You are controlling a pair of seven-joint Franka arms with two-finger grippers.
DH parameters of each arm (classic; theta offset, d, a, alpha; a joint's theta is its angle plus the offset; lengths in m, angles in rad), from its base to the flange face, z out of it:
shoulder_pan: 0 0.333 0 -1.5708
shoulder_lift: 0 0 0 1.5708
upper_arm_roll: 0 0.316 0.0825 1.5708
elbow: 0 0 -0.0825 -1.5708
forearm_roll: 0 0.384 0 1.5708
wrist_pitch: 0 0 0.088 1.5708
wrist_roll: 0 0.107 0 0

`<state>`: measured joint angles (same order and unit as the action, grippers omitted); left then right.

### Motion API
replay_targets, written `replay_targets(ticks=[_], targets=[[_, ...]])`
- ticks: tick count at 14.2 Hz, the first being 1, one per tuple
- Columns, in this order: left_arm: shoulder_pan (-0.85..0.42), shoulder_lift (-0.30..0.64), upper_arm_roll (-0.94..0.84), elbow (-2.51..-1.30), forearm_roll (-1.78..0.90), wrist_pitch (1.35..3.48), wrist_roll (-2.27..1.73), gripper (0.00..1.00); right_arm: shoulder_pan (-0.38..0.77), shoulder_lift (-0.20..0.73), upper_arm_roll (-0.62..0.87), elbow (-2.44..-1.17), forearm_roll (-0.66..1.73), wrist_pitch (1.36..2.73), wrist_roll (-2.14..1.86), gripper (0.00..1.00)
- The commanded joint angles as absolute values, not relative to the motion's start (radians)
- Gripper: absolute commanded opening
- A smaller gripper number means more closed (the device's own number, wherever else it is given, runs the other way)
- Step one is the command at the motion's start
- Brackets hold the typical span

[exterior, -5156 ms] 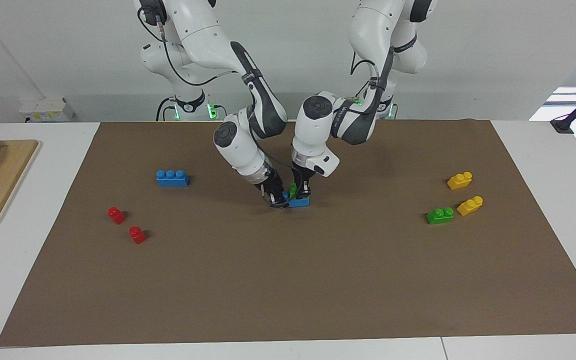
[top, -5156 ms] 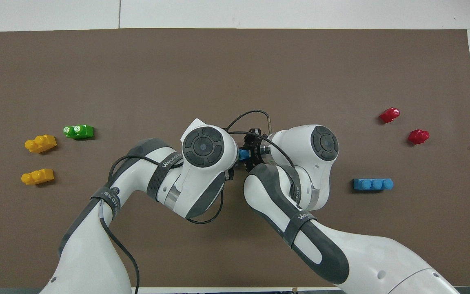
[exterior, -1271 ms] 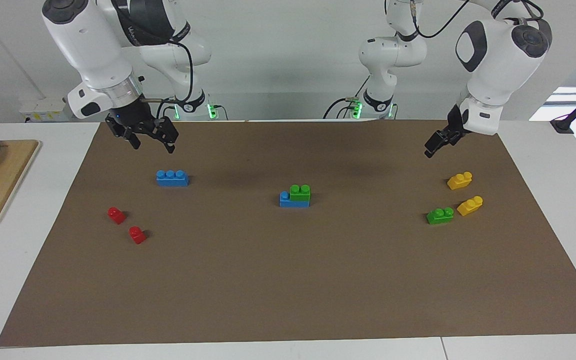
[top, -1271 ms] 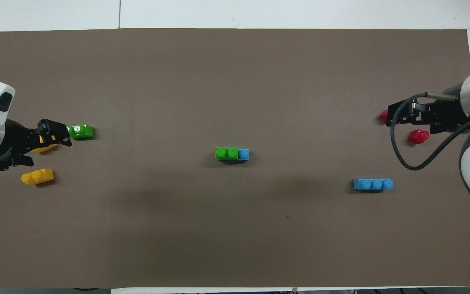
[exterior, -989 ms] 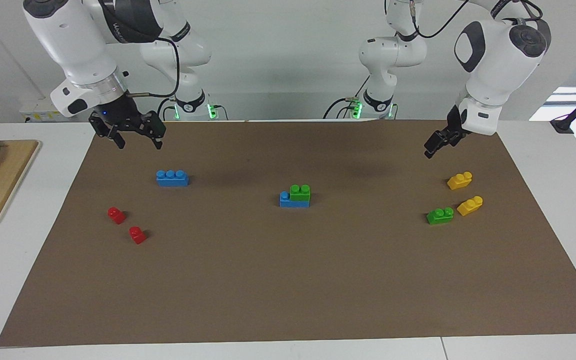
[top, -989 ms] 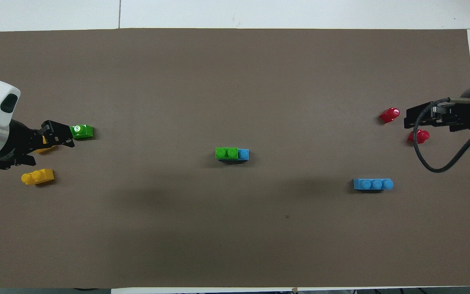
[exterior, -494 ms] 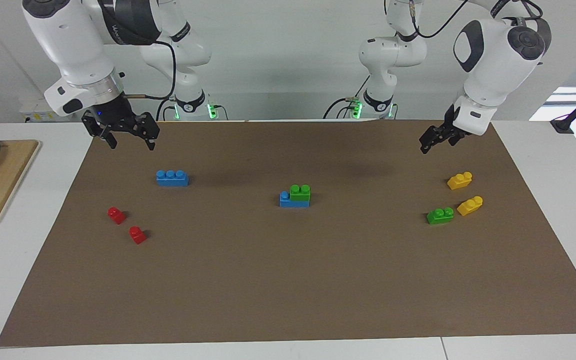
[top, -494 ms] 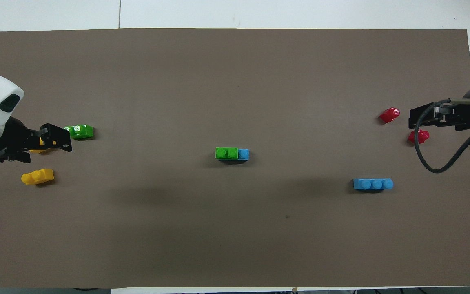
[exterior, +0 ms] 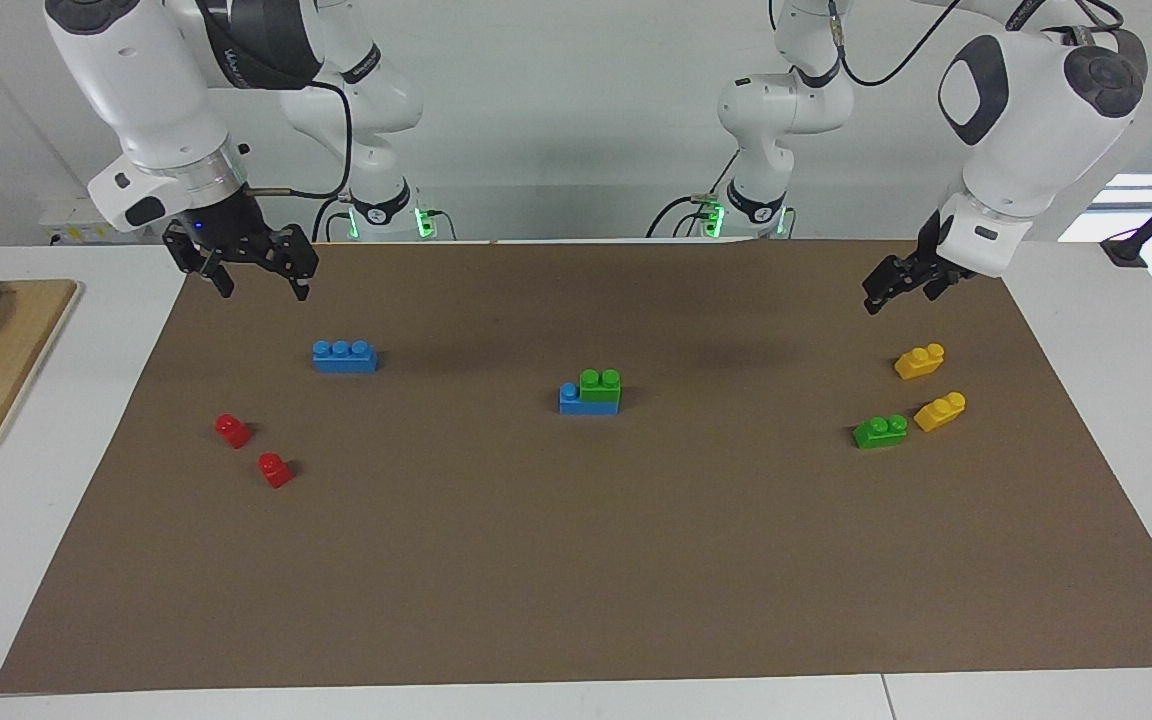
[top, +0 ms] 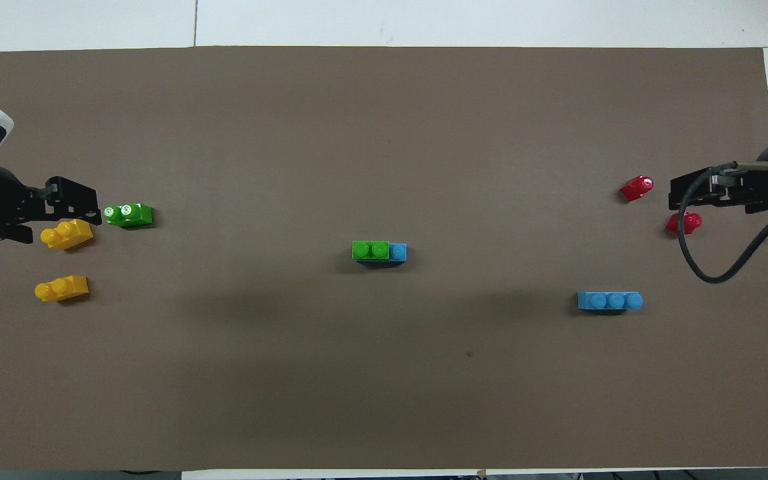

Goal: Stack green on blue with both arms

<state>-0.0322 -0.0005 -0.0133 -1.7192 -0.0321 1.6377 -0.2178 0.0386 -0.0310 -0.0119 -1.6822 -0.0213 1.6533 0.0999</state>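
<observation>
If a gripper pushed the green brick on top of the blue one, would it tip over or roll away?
Probably not roll: the green brick has flat sides. It sits on the blue brick, covering two studs, so a sideways push would likely slide both together. It looks like stiff, light plastic, so it should keep its shape.

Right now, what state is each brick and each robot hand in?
Green brick: stacked on the middle blue brick, one blue stud uncovered.
Other blue brick: alone, flat on the mat.
Other green brick: loose, beside the yellow bricks.
Red bricks: loose, apart.
Left hand: open, empty, raised.
Right hand: open, empty, raised.
</observation>
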Motion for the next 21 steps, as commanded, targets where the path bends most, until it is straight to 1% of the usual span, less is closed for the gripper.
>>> replay_targets(ticks=[1,4,8,12,14,21], targets=[[-0.018,-0.011,-0.041,-1.706,-0.012,1.628,-0.203,1.0,0.028,-0.041,-0.005,-1.68,-0.049,1.638,0.054,0.98],[0.0,-0.002,-0.074,-1.658,0.043,1.559,-0.18,1.0,0.028,-0.043,-0.003,-1.68,-0.051,1.638,0.049,0.98],[0.026,0.002,-0.074,-1.658,0.035,1.585,-0.129,1.0,0.028,-0.043,-0.003,-1.681,-0.048,1.637,0.049,0.98],[0.028,0.005,-0.072,-1.638,0.005,1.6,-0.132,1.0,0.028,-0.043,-0.005,-1.681,-0.04,1.635,0.051,0.98],[0.026,0.003,-0.072,-1.638,0.005,1.621,-0.132,1.0,0.028,-0.043,-0.005,-1.681,-0.038,1.628,0.057,1.0],[0.02,0.002,-0.072,-1.652,0.005,1.644,-0.133,1.0,0.029,-0.044,-0.003,-1.681,-0.032,1.62,0.058,1.0]])
